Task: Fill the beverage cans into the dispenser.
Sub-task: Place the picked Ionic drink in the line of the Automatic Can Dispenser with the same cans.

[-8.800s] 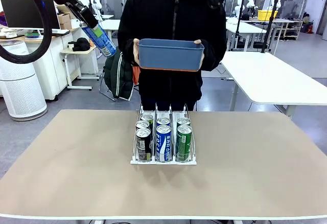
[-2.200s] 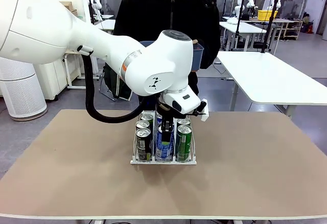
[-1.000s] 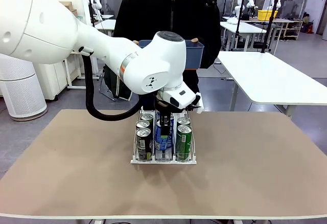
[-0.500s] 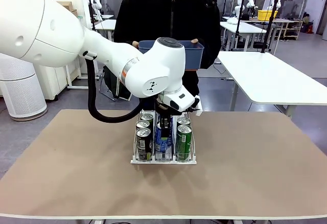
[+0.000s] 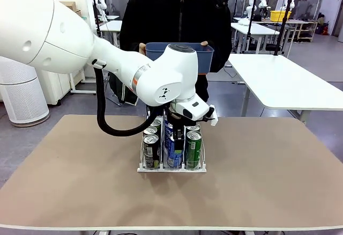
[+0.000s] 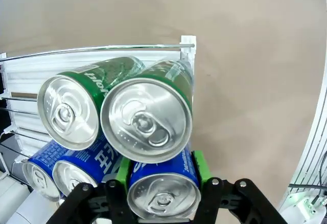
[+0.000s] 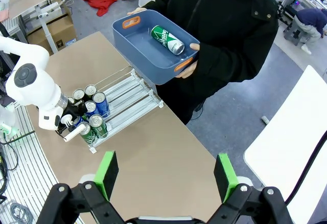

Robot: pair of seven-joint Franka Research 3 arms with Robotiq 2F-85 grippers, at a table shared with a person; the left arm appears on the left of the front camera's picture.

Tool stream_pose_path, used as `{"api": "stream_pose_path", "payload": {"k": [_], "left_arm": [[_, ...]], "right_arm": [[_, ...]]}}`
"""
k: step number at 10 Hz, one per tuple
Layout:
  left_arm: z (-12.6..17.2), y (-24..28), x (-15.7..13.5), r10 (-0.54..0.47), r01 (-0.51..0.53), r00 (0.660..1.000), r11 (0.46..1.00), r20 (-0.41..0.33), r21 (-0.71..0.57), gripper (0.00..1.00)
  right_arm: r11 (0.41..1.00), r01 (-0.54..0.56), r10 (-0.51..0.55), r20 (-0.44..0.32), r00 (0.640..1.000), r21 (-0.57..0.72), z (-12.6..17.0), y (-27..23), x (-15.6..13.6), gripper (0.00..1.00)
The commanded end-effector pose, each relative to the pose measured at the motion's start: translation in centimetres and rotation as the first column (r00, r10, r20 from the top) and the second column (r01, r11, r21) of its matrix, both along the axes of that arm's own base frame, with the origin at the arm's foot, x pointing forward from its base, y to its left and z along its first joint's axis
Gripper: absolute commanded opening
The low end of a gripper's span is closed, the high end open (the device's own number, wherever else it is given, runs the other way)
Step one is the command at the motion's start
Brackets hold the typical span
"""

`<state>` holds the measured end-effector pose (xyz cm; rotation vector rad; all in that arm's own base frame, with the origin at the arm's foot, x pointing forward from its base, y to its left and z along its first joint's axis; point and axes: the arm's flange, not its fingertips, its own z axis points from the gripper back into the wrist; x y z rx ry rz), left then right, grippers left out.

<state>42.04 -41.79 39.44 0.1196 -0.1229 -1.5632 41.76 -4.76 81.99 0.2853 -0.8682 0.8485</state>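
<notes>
Blue can (image 6: 163,201): lowered in the last second into rack (image 5: 171,169) middle lane, left fingers (image 6: 200,165) still clamped; right fingers (image 7: 108,173) spread, empty; release pending.

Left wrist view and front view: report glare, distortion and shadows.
Left wrist view: soft glare on the top of the green can, rack wire bowed by the wide lens, all sharp. Front view: even light, no hard shadows on the table, no blur.

Left arm (image 5: 161,79): white glossy shell, orange joint ring (image 5: 140,76), black hose (image 5: 102,114); left claw (image 6: 161,169): black frame, green pads (image 6: 122,172).
</notes>
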Motion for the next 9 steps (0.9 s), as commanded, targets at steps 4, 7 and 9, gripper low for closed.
{"api": "stream_pose_path", "payload": {"k": [4,7,9], "left_arm": [[0.0,0.5,0.3,0.018,-0.019,1.000,1.000,-0.022,-0.016,0.57],[0.0,0.8,0.6,0.023,-0.023,0.999,1.000,-0.034,-0.020,0.57],[2.1,1.4,-0.4,0.000,0.000,1.000,1.000,0.003,-0.024,0.77]], "right_arm": [[1.000,0.003,-0.003,0.002,1.000,0.001,-0.1,0.0,0.0,1.00],[1.000,0.003,-0.003,0.002,1.000,0.001,-0.1,0.0,0.0,1.00],[1.000,0.003,-0.003,0.002,1.000,0.001,-0.1,0.0,0.0,1.00]]}}
